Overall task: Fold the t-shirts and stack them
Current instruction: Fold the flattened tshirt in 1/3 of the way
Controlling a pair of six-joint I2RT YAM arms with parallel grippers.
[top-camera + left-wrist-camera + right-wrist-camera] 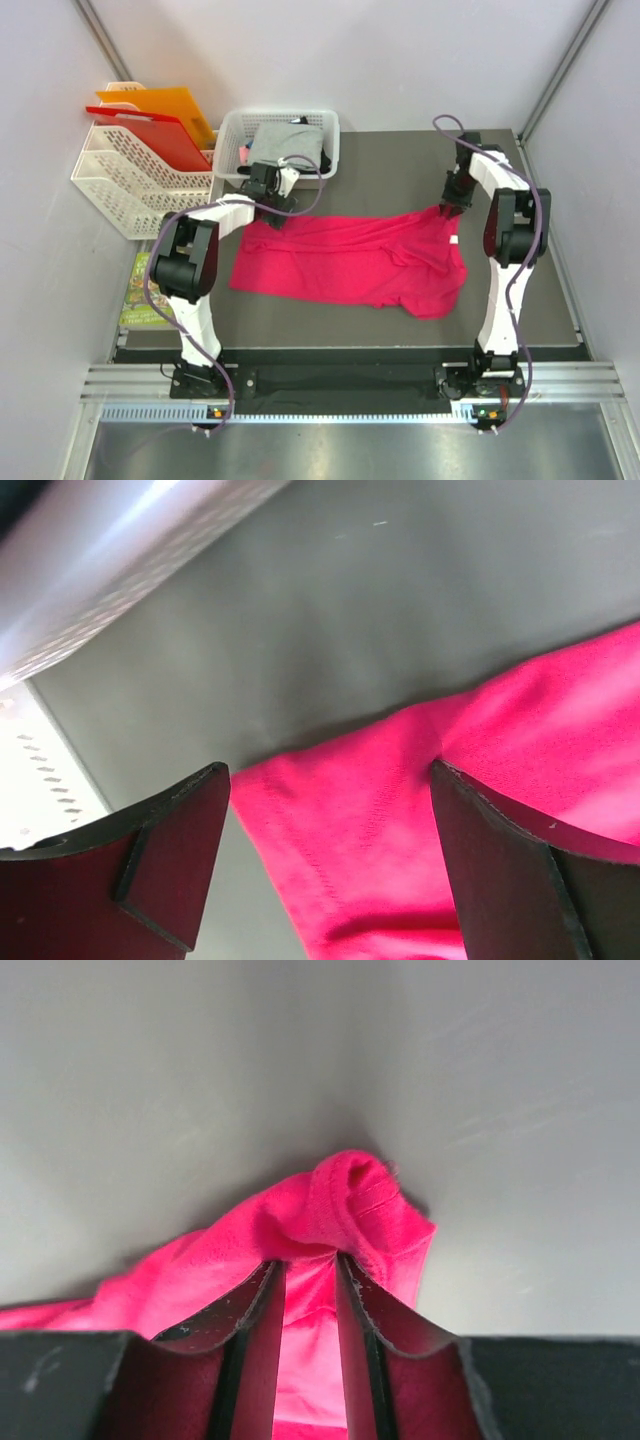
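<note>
A pink-red t-shirt (350, 262) lies spread across the grey table (400, 160), bunched and wrinkled toward its right end. My left gripper (272, 215) hovers over its far left corner, and in the left wrist view the gripper (330, 768) is open with that corner of the pink-red cloth (380, 840) between the wide-apart fingers. My right gripper (447, 208) is at the far right corner. In the right wrist view it (308, 1260) is nearly shut on a fold of the shirt, and cloth (345, 1195) bulges past the tips. A grey t-shirt (285, 138) lies in the white basket (235, 135), with dark cloth (322, 158) beside it.
The basket stands at the table's far edge just behind my left gripper, and its wall (120, 570) shows in the left wrist view. A white rack (120, 180) with orange and red folders (150, 120) stands off the table's left side. A green booklet (140, 290) lies below it.
</note>
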